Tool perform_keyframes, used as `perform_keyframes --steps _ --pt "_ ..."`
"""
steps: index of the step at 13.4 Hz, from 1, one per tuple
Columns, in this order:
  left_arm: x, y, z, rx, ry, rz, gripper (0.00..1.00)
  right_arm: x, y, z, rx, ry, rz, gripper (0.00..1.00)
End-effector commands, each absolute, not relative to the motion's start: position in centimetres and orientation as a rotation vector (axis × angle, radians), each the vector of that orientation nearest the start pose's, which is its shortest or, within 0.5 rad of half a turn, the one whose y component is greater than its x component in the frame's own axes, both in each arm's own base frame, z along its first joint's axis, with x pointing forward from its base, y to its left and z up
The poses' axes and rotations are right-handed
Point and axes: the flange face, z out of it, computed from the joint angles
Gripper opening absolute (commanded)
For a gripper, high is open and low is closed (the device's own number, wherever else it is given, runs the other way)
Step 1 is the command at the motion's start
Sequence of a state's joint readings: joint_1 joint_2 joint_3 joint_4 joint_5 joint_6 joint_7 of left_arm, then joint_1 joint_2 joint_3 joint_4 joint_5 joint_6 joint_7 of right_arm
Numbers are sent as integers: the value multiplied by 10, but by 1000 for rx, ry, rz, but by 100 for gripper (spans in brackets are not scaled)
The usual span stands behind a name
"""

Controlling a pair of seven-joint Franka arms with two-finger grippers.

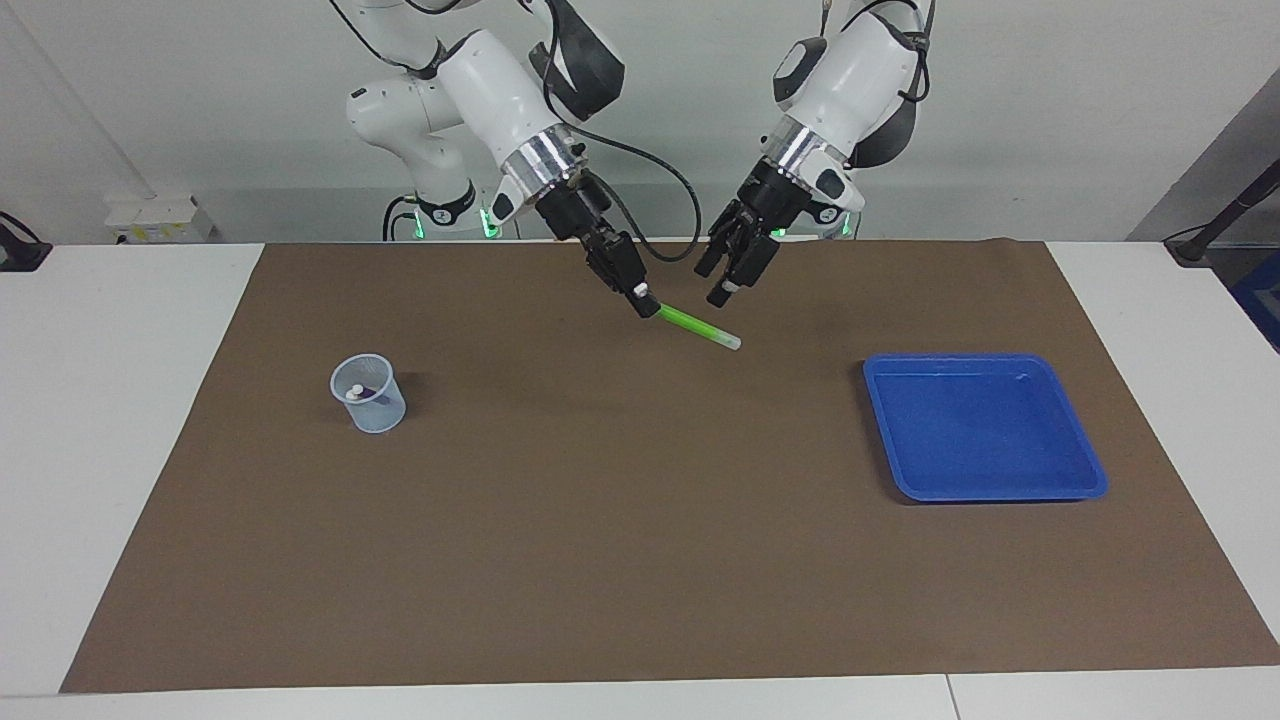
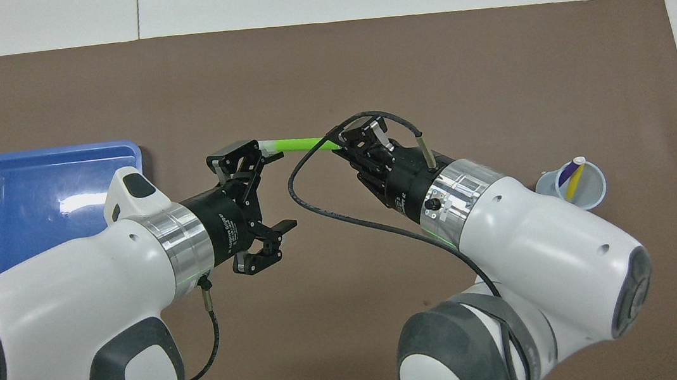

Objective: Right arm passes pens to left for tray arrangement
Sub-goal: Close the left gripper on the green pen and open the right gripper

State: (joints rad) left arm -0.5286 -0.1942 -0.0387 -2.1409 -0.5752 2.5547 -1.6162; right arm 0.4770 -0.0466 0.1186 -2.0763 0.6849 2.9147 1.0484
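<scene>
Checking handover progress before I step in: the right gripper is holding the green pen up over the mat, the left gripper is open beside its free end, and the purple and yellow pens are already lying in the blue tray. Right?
Not quite. The purple pen and yellow pen stand in the clear cup; the overhead view shows the blue tray holding no pens. The rest holds: the right gripper grips the green pen, and the left gripper is open beside it.

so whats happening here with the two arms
The right claw is shut on one end of a green pen, holding it in the air over the brown mat. The left claw is open beside the pen's free end, not gripping it. The blue tray holds no pens; a purple and a yellow pen stand in the cup.
</scene>
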Motion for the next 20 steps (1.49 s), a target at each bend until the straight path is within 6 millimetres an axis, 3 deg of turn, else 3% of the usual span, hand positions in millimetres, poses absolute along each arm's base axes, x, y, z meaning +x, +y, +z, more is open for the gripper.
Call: perform_keyframes --steps 1,4,8,13,20 --pt "468 -280 560 1742 1592 -114 100 496 290 545 -1918 1099 -315 0" --pt "486 -287 563 1695 1594 -91 100 496 290 545 -1921 1099 -312 0" --pt "487 -299 543 1724 1601 -101 100 496 289 545 -1921 1101 -312 0" --pt "489 -299 545 1700 1600 -86 97 496 290 543 -1932 1100 -299 0" --pt "492 -312 530 1680 1608 -74 94 497 288 543 -1933 1102 -300 0"
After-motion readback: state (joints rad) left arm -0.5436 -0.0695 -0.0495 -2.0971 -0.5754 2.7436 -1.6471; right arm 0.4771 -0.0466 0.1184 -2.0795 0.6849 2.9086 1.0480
